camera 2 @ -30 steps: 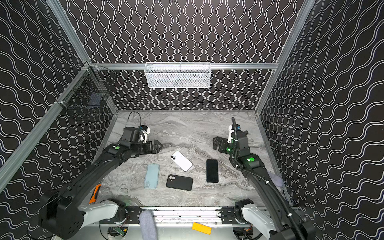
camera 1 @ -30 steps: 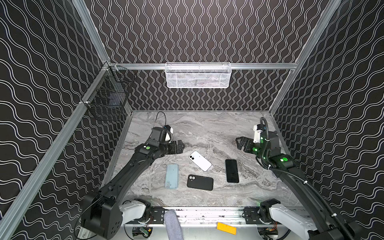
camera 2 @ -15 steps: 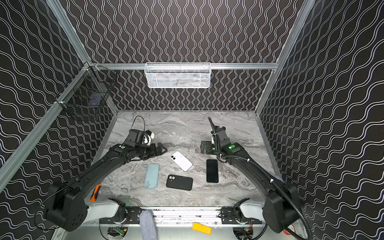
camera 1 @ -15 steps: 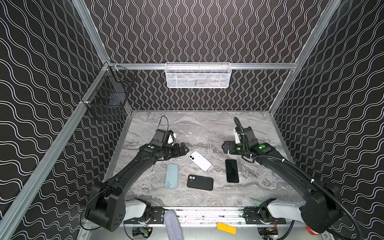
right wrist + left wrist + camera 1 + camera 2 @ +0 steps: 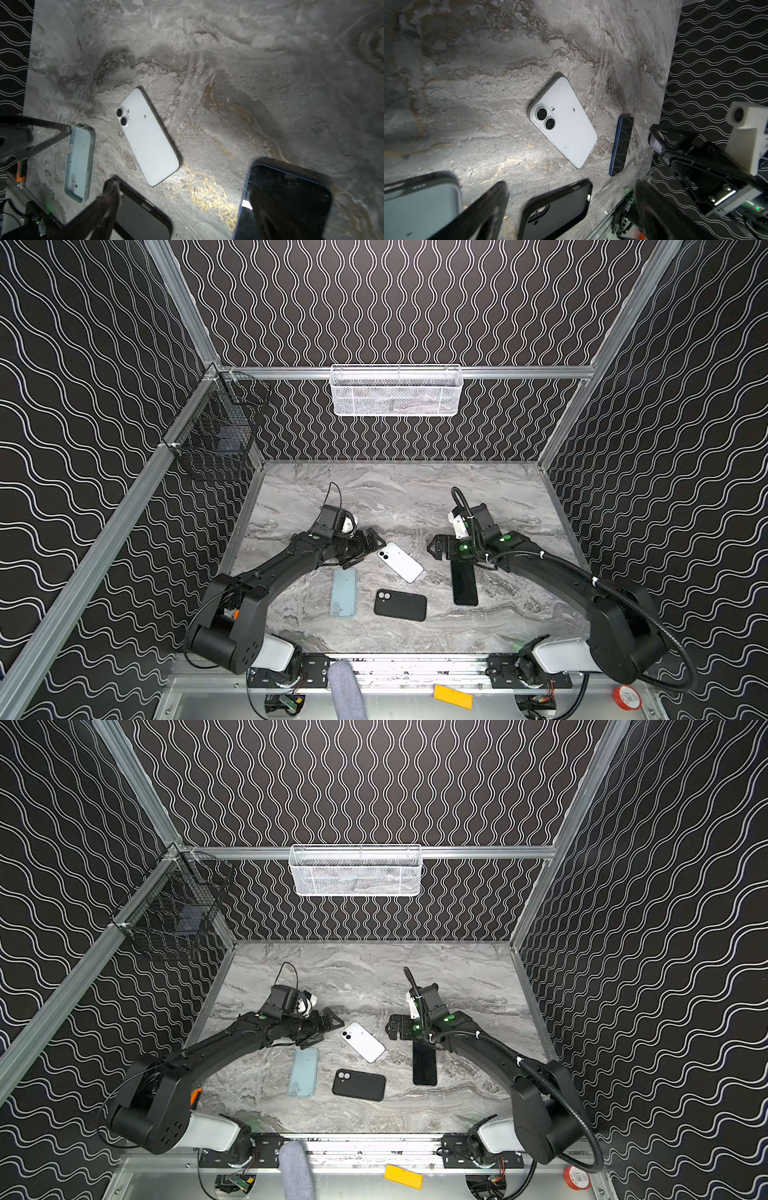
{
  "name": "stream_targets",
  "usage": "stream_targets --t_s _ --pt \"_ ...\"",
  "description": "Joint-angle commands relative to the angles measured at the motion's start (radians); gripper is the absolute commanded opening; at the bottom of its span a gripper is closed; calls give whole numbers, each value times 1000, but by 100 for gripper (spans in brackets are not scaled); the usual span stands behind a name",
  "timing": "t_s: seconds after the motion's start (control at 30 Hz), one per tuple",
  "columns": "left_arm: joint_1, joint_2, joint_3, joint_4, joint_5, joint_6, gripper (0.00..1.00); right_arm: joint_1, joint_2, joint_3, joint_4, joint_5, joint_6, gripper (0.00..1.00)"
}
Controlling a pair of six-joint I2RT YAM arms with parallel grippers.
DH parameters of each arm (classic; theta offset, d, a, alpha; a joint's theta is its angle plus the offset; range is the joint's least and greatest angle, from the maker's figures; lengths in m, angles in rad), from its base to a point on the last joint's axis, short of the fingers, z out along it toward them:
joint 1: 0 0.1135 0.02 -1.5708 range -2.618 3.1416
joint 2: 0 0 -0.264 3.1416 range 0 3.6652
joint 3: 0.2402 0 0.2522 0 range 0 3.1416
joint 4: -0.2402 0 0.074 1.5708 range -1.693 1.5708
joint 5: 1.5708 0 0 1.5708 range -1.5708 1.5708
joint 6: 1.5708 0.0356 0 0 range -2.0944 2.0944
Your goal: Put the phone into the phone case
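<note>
White phone (image 5: 400, 562) lies camera-side up near the middle of the marble surface (image 5: 415, 497), with the black case (image 5: 400, 605) just beside it toward the front edge. 2 arms reach in low from the front edge. The left gripper (image 5: 371, 549) is right by the phone's left end, claw spread and empty. The right gripper (image 5: 431, 549) is spread too, near the dark phone (image 5: 464, 585).

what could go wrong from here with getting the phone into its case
The white phone lies flat, back up; the open left end effector may shove it rather than grip its thin edge. A shove could carry it into the black case lying near it. The right end effector is close across the middle and might clash with the left.
</note>
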Motion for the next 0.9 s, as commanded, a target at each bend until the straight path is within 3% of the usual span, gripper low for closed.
stream_targets --t_s 0.0,0.87 --pt "-8 13 -15 110 18 -70 99 10 38 -6 68 -83 26 100" --pt "-63 120 -86 288 16 -211 99 103 116 -95 191 -175 57 100"
